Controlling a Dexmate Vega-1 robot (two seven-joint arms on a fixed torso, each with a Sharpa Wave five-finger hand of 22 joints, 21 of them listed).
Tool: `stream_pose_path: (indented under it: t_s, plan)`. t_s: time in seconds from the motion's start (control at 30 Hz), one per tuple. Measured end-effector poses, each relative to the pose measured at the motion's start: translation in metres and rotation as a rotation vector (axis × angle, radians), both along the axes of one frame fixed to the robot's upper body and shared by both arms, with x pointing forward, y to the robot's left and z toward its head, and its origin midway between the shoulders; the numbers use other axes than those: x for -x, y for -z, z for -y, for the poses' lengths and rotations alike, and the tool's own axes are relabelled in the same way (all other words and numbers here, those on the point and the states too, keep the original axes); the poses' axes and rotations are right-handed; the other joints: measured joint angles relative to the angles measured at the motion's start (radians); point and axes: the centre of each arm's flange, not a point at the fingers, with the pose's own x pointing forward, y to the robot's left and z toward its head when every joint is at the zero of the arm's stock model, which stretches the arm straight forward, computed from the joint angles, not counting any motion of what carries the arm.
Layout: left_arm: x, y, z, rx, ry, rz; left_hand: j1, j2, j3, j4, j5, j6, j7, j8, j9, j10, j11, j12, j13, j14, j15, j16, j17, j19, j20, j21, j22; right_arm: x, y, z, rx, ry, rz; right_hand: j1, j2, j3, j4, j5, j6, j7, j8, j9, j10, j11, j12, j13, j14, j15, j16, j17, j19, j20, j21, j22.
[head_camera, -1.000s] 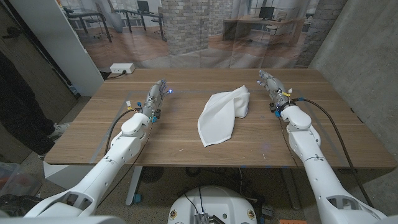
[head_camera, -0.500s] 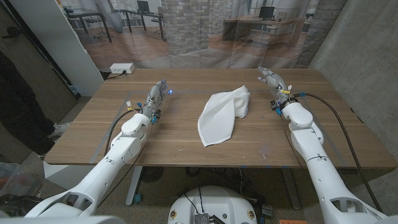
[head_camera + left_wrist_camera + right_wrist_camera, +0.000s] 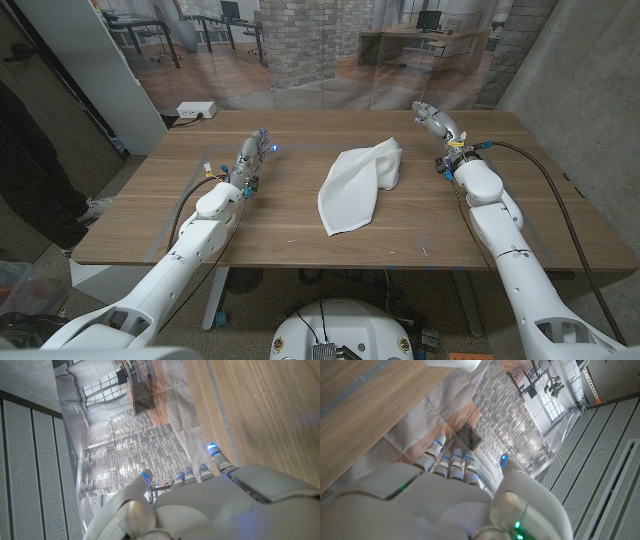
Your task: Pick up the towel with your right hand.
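wood fills the head view: a table [image 3: 300,225] set before a printed backdrop of brick and office desks. on it, a little right of centre, lies the towel [image 3: 355,185], white, crumpled into a long loose fold that runs from near the far right toward the middle. nothing touches it. the right hand [image 3: 436,118] is raised past the towel's far end and apart from it, fingers extended and holding nothing; i judge it is placed to come in over the cloth's nearest end, since that end lies just beside it. the left hand [image 3: 251,155] sits on the left part of the table, well apart from the towel, fingers straight and together-ish, empty; it has no part in the task, so it waits out of the way. a white box [image 3: 196,110] with a cable sits at the far left edge, clear of any reach.

left wrist view: the left hand [image 3: 200,505] shows from behind, fingers reaching out over the table edge toward the backdrop, spread a little, gripping nothing.

right wrist view: the right hand [image 3: 450,495] shows from behind, fingers extended and slightly apart with the thumb off to one side, nothing between them. the towel is out of this view, lying off the line of the fingers, so the hand would need to turn toward it before closing.
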Motion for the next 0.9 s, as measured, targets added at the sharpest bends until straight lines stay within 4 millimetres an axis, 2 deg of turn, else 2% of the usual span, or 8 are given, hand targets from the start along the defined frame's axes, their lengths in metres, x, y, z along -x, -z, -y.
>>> stream_pose_path:
  t_s: [0.67, 0.9]
  plan:
    - [-0.005, -0.002, 0.0, -0.002, -0.007, -0.004, -0.004, -0.004, 0.004, -0.004, -0.005, 0.0, 0.0, 0.0, 0.0, 0.0, 0.0, 0.0, 0.0, 0.0, 0.0, 0.0, 0.0, 0.0, 0.0, -0.011, 0.0, 0.012, -0.021, -0.014, 0.153, 0.1, 0.092, 0.005, 0.005, 0.001, -0.015, 0.0, 0.002, -0.002, 0.0, 0.0, 0.007, 0.0, 0.0, 0.0, 0.001, -0.001, 0.0, 0.0, 0.0, 0.0, -0.004, 0.0]
    - [-0.005, -0.002, -0.001, -0.001, -0.009, -0.005, -0.009, -0.004, 0.004, -0.004, -0.005, 0.0, 0.0, 0.0, 0.0, 0.0, 0.0, 0.0, 0.0, 0.0, 0.0, 0.0, 0.0, 0.0, 0.0, -0.011, 0.0, 0.018, -0.028, -0.019, 0.2, 0.126, 0.12, 0.016, 0.005, 0.004, -0.021, 0.0, 0.002, -0.002, 0.0, 0.0, 0.007, 0.0, 0.0, 0.0, 0.007, -0.007, 0.0, 0.0, 0.012, -0.002, -0.008, 0.0]
